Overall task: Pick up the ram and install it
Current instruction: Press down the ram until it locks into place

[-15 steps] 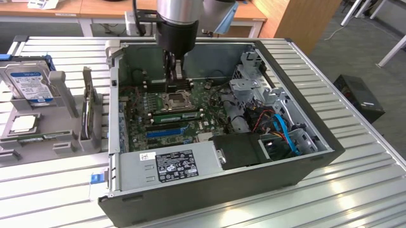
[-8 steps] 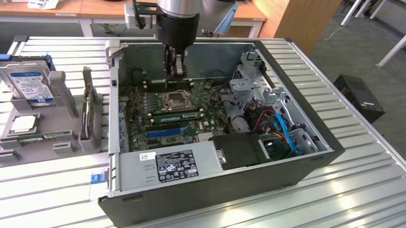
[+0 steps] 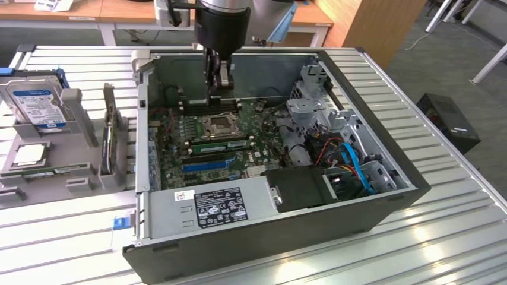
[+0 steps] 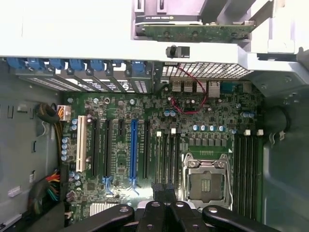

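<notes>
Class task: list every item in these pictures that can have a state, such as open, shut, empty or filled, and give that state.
Computer case: lying on its side, side open.
Hand: shut, above the motherboard.
Processor socket: uncovered, no cooler on it.
Blue expansion slot: empty.
Ram: slotted in beside the socket.
Hard drive: standing upright.

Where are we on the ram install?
Done: a green stick lies in the slots on one side of the CPU socket; whether it is this job's ram is unclear. In hand: the gripper is shut, low over the memory slots on the socket's other side; what it holds, I cannot tell. Left: no seated stick is confirmed there.
</notes>
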Motion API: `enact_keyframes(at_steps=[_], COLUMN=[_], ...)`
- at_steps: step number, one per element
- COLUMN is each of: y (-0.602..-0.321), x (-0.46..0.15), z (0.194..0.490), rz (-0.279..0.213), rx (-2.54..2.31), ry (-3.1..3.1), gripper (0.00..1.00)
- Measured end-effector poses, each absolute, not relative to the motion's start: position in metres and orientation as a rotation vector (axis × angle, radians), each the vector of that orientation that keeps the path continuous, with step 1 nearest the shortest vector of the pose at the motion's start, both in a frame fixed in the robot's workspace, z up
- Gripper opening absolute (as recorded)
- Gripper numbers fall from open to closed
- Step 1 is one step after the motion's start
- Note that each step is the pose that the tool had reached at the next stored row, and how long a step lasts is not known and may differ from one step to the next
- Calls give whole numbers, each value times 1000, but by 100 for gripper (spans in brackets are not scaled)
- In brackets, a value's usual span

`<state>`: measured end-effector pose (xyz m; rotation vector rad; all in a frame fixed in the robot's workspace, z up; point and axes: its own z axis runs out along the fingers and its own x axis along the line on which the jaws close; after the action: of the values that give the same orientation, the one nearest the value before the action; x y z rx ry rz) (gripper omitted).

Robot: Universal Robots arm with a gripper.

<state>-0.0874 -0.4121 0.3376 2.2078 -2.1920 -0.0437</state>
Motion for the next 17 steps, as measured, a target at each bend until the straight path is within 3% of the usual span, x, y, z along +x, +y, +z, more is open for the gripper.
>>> enact_keyframes(at_steps=[17], y=[-412], x=[-77], z=[340], rz=[-44], rx=[2208], ry=[-2192], gripper=[10])
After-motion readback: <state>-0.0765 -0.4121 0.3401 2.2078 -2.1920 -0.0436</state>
